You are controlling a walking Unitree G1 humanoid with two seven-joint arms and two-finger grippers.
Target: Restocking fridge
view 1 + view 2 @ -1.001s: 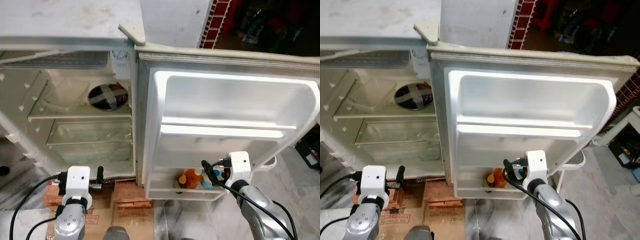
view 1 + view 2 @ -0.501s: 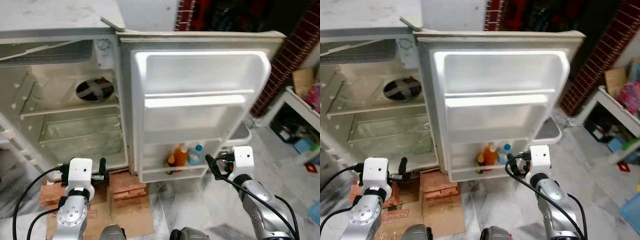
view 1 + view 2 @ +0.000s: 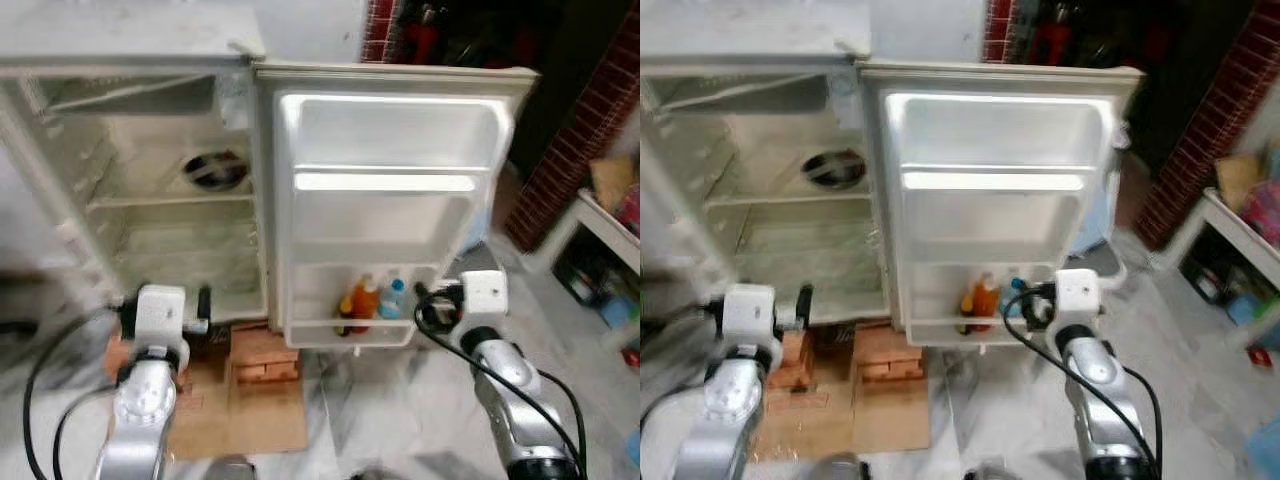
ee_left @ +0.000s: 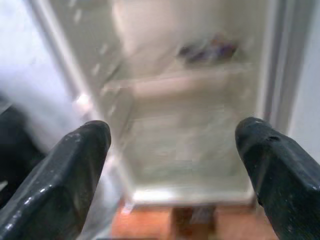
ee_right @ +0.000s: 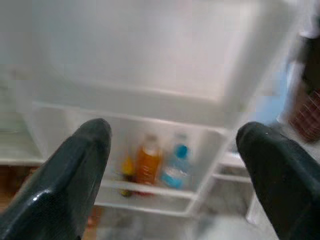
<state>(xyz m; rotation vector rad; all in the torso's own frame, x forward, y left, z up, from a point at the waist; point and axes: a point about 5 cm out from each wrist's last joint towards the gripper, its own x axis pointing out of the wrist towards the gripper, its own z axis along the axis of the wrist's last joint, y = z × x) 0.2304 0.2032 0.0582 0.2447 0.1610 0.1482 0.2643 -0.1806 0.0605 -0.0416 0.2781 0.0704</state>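
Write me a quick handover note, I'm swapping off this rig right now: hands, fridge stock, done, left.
Left hand: open, empty, facing the fridge interior.
Right hand: open, empty, facing the door's bottom shelf.
Stock: orange bottle, blue-capped bottle and a small yellow-topped one upright on that shelf. A dark round item sits on the upper inside shelf.
Done: three bottles in the door.
Left: no item held; fetch more, then close the door.
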